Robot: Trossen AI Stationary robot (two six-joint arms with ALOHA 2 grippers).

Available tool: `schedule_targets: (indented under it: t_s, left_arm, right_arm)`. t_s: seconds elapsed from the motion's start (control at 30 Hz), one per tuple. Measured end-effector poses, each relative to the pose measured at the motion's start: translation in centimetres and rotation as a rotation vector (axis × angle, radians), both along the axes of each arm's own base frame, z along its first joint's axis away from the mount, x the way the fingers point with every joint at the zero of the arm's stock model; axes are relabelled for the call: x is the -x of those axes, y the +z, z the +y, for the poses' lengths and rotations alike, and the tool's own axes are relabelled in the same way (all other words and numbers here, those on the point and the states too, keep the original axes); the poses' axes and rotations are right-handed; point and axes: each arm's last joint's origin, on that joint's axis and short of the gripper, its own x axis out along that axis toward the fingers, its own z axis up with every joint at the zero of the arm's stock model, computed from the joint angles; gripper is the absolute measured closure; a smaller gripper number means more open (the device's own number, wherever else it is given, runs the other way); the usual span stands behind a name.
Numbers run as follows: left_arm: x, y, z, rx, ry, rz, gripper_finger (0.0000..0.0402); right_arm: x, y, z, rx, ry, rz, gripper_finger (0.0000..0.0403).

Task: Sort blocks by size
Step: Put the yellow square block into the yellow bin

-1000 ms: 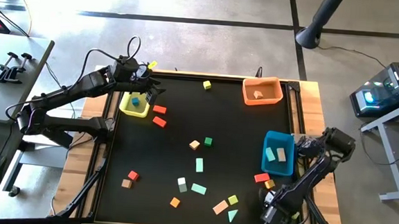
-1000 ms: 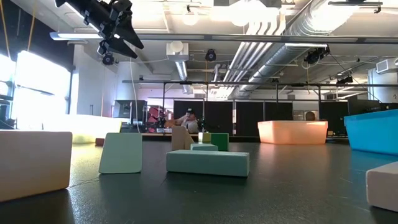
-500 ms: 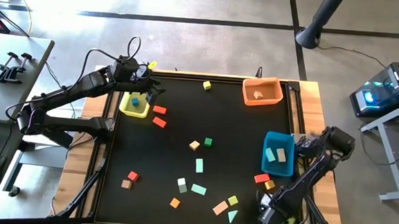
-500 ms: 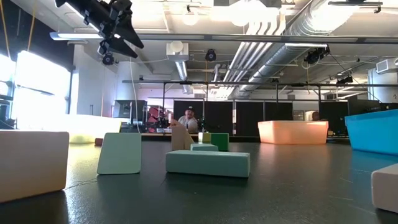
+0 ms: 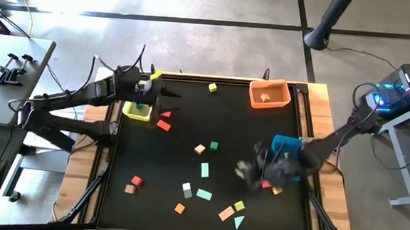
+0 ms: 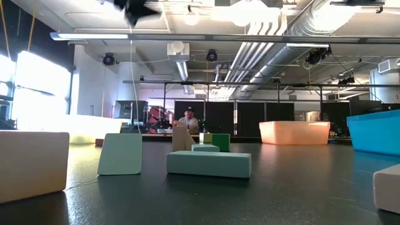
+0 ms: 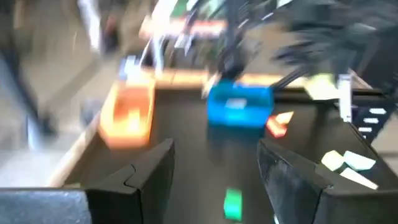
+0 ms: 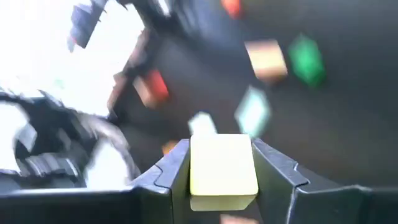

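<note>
We judge sorting barely begun: most blocks (image 5: 204, 194) lie loose on the table (image 5: 233, 117). Right gripper (image 8: 222, 163) clamps a yellow block (image 8: 222, 165), centre-right; left gripper (image 7: 214, 171) gapes empty, upper left.

Grey concrete floor (image 5: 216, 51); exposed ceiling ducts (image 6: 269, 44); bright window (image 6: 44, 94); side desk (image 5: 7, 81).

Bright overhead light, wrist views motion-blurred
</note>
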Motion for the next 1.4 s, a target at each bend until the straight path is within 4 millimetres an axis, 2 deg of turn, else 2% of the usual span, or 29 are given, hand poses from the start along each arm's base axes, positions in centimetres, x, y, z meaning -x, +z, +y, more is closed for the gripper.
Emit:
schedule_targets:
  t_s: [0.17,0.27,0.37,0.53,0.63,0.87,1.1,1.23,1.4]
  left_arm:
    - [-0.9,2.2,-3.1,-0.367,-0.188,-0.235,0.0188]
    - [-1.6,2.6,-4.2,-0.512,-0.235,-0.319,0.0184]
    - [-2.3,2.4,-4.7,-0.55,-0.215,-0.314,0.0173]
    - [-3.6,2.0,-5.1,-0.563,-0.089,-0.304,0.014]
    - [-5.1,1.3,-5.0,-0.579,0.007,-0.282,0.0123]
    - [-8.3,-0.2,-4.7,-0.634,0.284,-0.283,0.0115]
    - [-9.7,-1.3,-4.9,-0.539,0.305,-0.302,0.0119]
    - [-10.0,-1.7,-4.7,-0.485,0.317,-0.297,0.0142]
    - [-10.0,-1.9,-4.7,-0.485,0.318,-0.276,0.0195]
  right_arm:
    - [-2.8,2.1,-4.3,0.146,-0.035,-0.283,0.0276]
    - [-4.6,2.8,-6.9,0.182,-0.024,-0.487,0.0276]
    - [-5.3,3.1,-9.3,0.207,-0.048,-0.644,0.0276]
    - [-6.0,3.0,-12.5,0.238,-0.089,-0.714,0.0276]
    - [-6.8,2.8,-14.0,0.241,-0.078,-0.764,0.0276]
    - [-9.1,1.4,-15.3,0.235,-0.078,-0.866,0.0276]
    - [-10.2,-0.1,-15.5,0.196,-0.093,-0.831,0.0276]
    - [-10.2,-0.1,-15.6,0.2,-0.11,-0.827,0.0276]
    - [-10.1,0.0,-15.7,0.204,-0.122,-0.846,0.0276]
